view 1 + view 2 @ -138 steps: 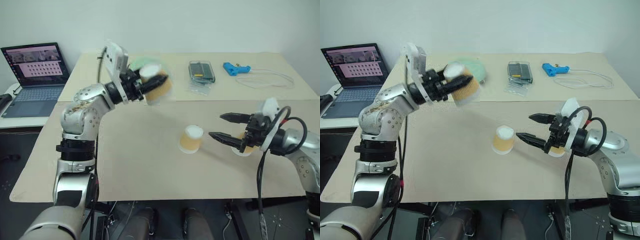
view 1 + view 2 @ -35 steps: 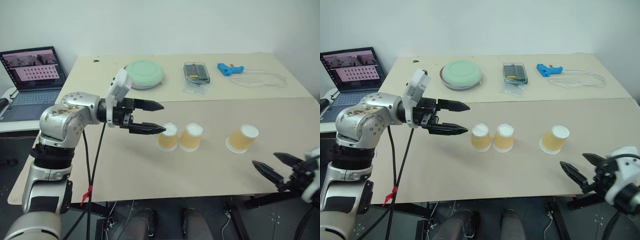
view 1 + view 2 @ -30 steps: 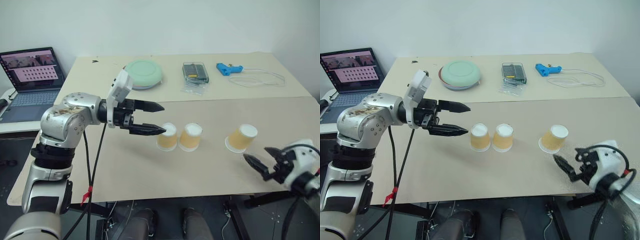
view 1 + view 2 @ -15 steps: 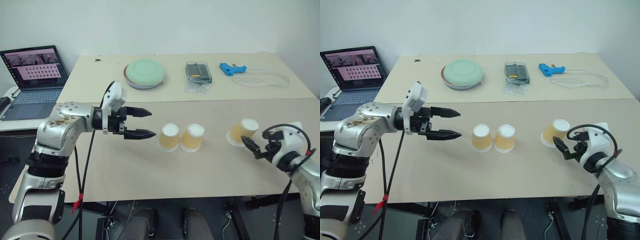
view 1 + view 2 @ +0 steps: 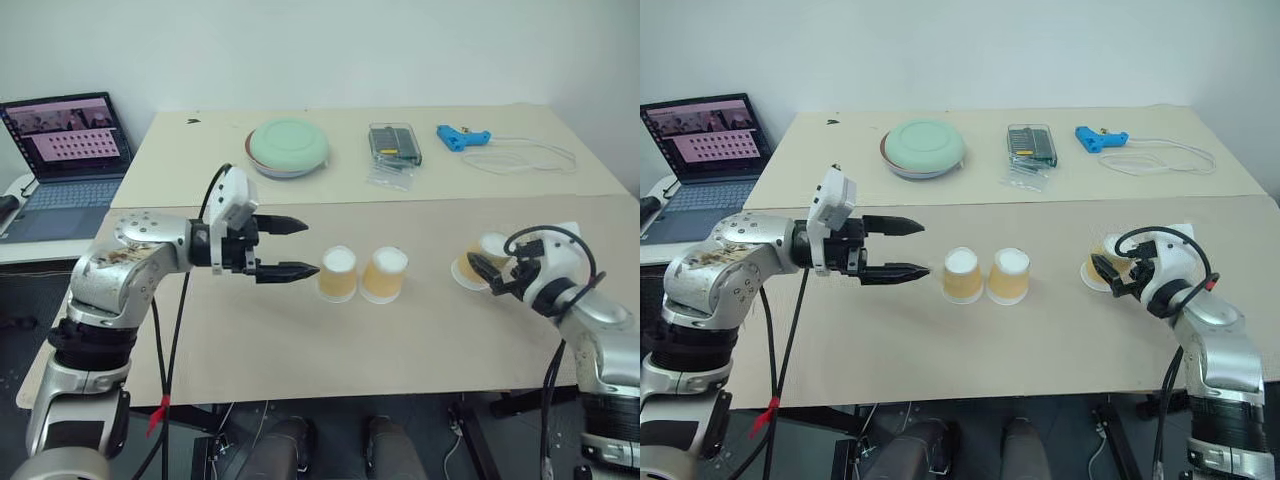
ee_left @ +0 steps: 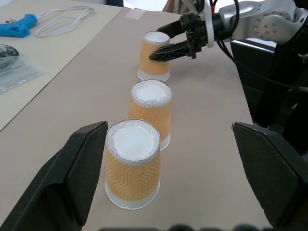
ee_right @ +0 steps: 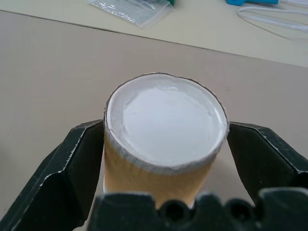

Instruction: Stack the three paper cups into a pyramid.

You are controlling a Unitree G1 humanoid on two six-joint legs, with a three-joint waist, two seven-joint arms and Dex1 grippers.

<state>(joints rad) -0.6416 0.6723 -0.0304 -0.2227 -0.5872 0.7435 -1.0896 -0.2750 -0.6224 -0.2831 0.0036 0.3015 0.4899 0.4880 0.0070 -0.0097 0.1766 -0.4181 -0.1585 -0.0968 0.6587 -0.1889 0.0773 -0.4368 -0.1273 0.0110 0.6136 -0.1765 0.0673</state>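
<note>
Two upturned paper cups (image 5: 360, 274) stand touching mid-bench as the pyramid's base; my right fingers (image 7: 72, 168) straddle the third cup (image 7: 165, 132), spread, ready to lift it on top. Left fingers (image 5: 285, 270) wait spread beside them.

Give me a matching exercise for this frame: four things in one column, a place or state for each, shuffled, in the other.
Things:
1. right pincer
2. left pincer
3. green bowl
4. blue tool

Places or states:
A. beside a looped white cord
B. open around the lone paper cup
C. upside down at the far side of the table
D. open, beside the pair of cups

Pairs: 1-B, 2-D, 3-C, 4-A
</note>
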